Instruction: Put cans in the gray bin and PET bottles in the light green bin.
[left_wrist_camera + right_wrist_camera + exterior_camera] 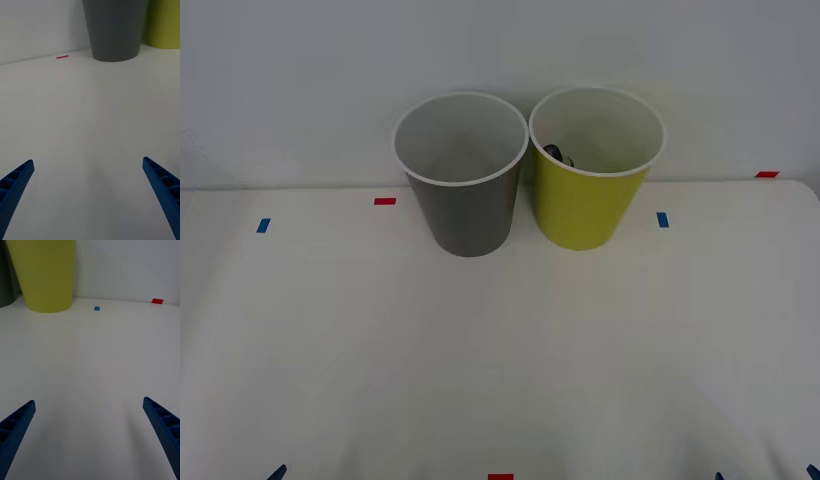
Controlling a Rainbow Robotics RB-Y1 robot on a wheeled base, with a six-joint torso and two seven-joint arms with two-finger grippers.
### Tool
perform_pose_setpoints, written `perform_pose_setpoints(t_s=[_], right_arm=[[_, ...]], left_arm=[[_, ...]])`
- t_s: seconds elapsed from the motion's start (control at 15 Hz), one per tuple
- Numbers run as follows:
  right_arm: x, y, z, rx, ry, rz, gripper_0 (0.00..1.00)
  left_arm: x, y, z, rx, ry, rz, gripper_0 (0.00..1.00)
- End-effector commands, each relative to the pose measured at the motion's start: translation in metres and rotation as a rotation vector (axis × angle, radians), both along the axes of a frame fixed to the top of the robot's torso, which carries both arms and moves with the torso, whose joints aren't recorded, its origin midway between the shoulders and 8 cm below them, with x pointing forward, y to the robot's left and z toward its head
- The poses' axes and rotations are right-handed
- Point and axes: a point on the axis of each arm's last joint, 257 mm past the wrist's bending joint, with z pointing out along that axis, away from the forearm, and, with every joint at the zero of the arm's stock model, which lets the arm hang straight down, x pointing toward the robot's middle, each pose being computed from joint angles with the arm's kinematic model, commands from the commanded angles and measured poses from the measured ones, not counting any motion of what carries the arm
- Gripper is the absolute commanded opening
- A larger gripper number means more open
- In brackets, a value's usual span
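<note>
White table (500, 350) (tape marks (384, 201)): gray bin (465, 205), light green bin (585, 205)

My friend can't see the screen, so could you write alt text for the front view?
Two cup-shaped bins stand side by side at the back of a white table: a gray bin on the left and a light green bin on the right. A small dark object peeks above the green bin's inner wall. Small red and blue tape marks dot the table.

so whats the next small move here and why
Probably none beyond holding both arms back. The table in front of the gray bin and light green bin holds no loose can or bottle, and something dark, likely the bottle's cap, already sits inside the green bin. The left gripper and right gripper are open and hold nothing, low over the table.
</note>
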Motion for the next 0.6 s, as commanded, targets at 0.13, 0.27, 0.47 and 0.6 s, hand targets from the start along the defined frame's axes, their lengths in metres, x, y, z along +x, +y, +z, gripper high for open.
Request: perform_pose_setpoints(t_s=[0.13, 0.27, 0.47, 0.6], right_arm=[[0.0, 0.0, 0.0, 0.0, 0.0, 0.0, 1.0], [0.0, 0.0, 0.0, 0.0, 0.0, 0.0, 1.0], [0.0, 0.0, 0.0, 0.0, 0.0, 0.0, 1.0], [0.0, 0.0, 0.0, 0.0, 0.0, 0.0, 1.0]], left_arm=[[0.0, 0.0, 0.0, 0.0, 0.0, 0.0, 1.0], [0.0, 0.0, 0.0, 0.0, 0.0, 0.0, 1.0], [0.0, 0.0, 0.0, 0.0, 0.0, 0.0, 1.0], [0.0, 0.0, 0.0, 0.0, 0.0, 0.0, 1.0]])
